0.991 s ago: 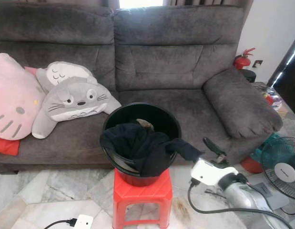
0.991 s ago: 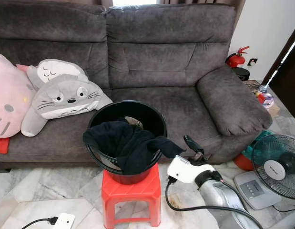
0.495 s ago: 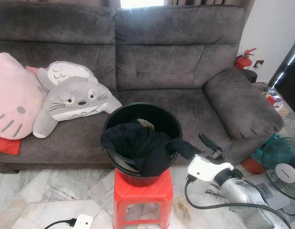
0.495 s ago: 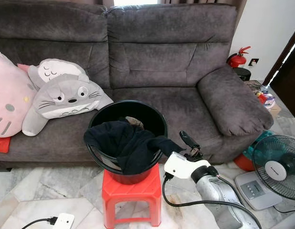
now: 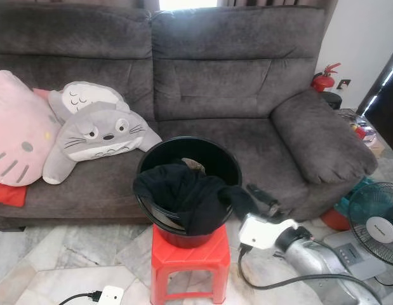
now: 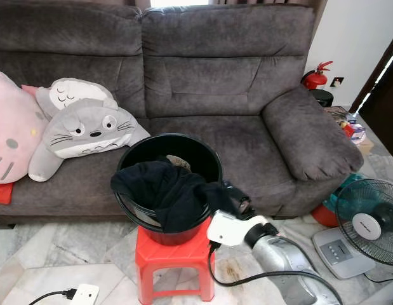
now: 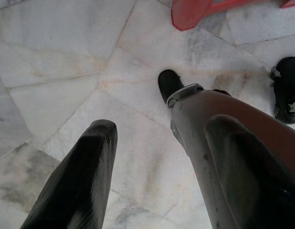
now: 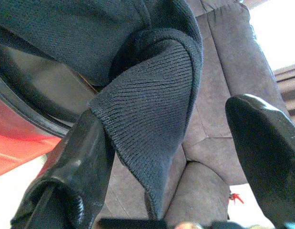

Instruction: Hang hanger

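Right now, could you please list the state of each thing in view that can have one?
Right gripper: open, a hanging fold of the dark garment between its fingers.
Left gripper: open, pointing down at the marble floor.
Dark garment: draped over the bucket's rim, partly hanging outside.
Black bucket: upright on the red stool.
Red stool: upright on the floor.
Fan: cannot tell whether it runs.

I can't read any text; the fan (image 5: 378, 225) hub may carry a brand, too small to tell.
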{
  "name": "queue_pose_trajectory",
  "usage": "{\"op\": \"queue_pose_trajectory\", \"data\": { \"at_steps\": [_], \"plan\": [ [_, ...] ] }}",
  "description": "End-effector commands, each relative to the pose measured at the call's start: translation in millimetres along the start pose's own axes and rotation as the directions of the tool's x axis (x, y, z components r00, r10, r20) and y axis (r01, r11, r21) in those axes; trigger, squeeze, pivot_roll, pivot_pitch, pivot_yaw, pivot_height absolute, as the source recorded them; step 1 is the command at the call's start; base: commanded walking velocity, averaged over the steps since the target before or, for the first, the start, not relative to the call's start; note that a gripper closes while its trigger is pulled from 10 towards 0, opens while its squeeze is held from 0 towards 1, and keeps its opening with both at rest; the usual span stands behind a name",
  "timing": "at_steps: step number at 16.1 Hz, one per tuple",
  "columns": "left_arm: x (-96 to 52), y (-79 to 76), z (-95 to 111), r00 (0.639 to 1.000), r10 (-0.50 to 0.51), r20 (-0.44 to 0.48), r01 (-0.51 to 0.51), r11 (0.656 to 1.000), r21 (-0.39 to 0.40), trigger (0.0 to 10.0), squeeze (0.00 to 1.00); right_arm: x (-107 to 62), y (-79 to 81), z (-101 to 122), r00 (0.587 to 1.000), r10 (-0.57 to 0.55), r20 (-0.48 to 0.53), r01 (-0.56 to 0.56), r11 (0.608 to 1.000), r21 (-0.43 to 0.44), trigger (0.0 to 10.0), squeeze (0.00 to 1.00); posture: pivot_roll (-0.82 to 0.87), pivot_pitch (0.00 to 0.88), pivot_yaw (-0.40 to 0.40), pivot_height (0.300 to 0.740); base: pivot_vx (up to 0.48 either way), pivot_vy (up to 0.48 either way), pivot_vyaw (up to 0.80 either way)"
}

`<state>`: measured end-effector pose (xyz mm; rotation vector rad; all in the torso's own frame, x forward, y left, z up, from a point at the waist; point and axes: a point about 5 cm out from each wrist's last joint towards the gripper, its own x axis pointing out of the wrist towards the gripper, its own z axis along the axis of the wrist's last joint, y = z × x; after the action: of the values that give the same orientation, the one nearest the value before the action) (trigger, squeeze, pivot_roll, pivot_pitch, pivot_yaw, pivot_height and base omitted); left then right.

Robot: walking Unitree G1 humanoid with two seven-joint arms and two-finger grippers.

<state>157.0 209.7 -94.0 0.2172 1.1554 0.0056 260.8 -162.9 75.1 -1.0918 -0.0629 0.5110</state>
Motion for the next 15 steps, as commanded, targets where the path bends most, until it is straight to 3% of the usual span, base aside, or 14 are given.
{"op": "queue_pose_trajectory", "data": {
  "at_steps": [1,3,7,11,15],
  "plan": [
    [0.0,-1.2,-1,1.0,0.001,-0.005,-0.001,1.0,0.004,10.0,0.0,0.7,-2.0,1,1.0,0.004,0.005,-0.004,1.0,0.002,10.0,0.0,-0.21,0.0,-0.02,0.74,0.0,0.0,0.0],
    [0.0,-1.2,-1,1.0,0.001,-0.004,-0.001,1.0,0.005,10.0,0.0,-0.2,-2.3,-1,1.0,0.003,-0.004,-0.003,1.0,-0.003,10.0,0.0,-0.21,0.0,-0.02,0.74,0.0,0.0,0.0],
    [0.0,-1.0,-1,1.0,0.0,-0.003,0.0,1.0,0.006,10.0,0.0,-0.6,-20.2,-15,0.99,-0.112,-0.089,0.108,0.993,-0.05,10.0,0.0,-0.21,0.0,-0.021,0.74,0.0,0.0,0.0],
    [0.0,-0.8,-1,1.0,0.002,-0.003,-0.001,1.0,0.005,10.0,0.0,2.4,-25.2,-14,0.985,-0.142,-0.094,0.139,0.99,-0.036,10.0,0.0,-0.21,0.0,-0.019,0.74,0.0,0.0,0.0],
    [0.0,-0.5,0,1.0,0.002,-0.003,-0.001,1.0,0.006,10.0,0.0,8.8,-11.9,-3,0.999,-0.037,-0.015,0.037,0.999,-0.002,10.0,0.0,-0.21,0.0,-0.017,0.74,0.0,0.0,0.0]
  ]
}}
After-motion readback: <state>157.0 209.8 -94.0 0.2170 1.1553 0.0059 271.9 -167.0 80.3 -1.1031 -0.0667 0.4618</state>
